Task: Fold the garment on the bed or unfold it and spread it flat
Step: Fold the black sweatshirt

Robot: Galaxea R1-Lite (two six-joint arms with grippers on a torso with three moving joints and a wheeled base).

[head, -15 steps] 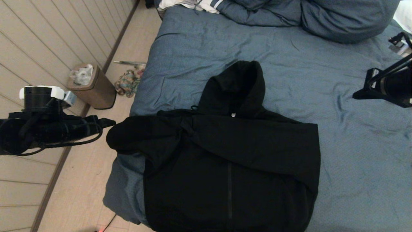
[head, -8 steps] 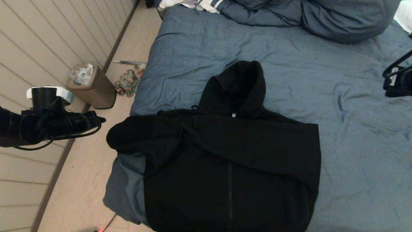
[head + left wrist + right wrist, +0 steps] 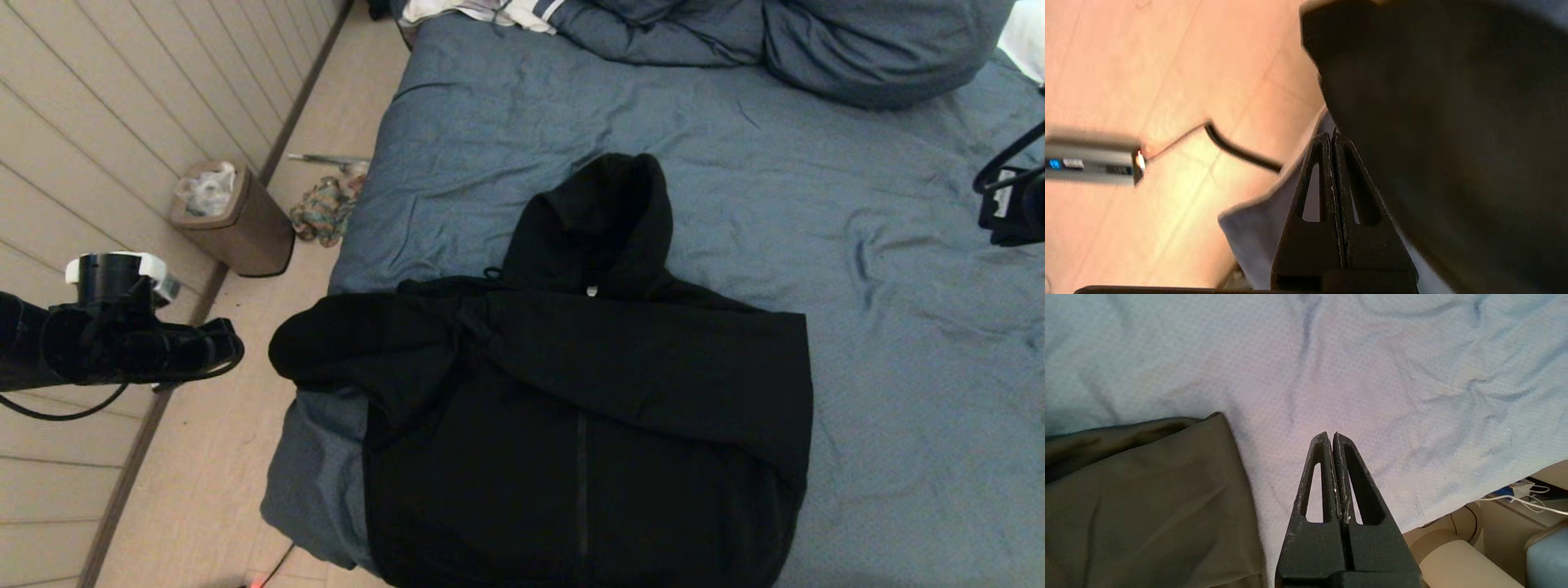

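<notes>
The black hooded garment (image 3: 588, 408) lies front-up on the slate-blue bed (image 3: 816, 180), hood pointing to the pillows and both sleeves folded across the chest. Its near hem hangs over the bed's front edge. My left gripper (image 3: 233, 347) hovers over the floor left of the bed, a short way from the folded left shoulder, shut and empty. In the left wrist view the shut left gripper (image 3: 1331, 136) points at the bed's corner beside the dark garment (image 3: 1453, 122). My right gripper (image 3: 1331, 436) is shut and empty above bare duvet, beside the garment's edge (image 3: 1147, 490); it sits at the head view's right edge.
A brown bin (image 3: 237, 220) and a multicoloured rag (image 3: 322, 208) sit on the floor left of the bed. Blue pillows (image 3: 857, 41) and a white striped cloth (image 3: 490, 12) lie at the head end. A black cable (image 3: 1237, 149) runs across the floor.
My left arm has drawn back to the left and sunk lower, away from the garment's shoulder. My right arm has pulled off to the right, almost out of the head view.
</notes>
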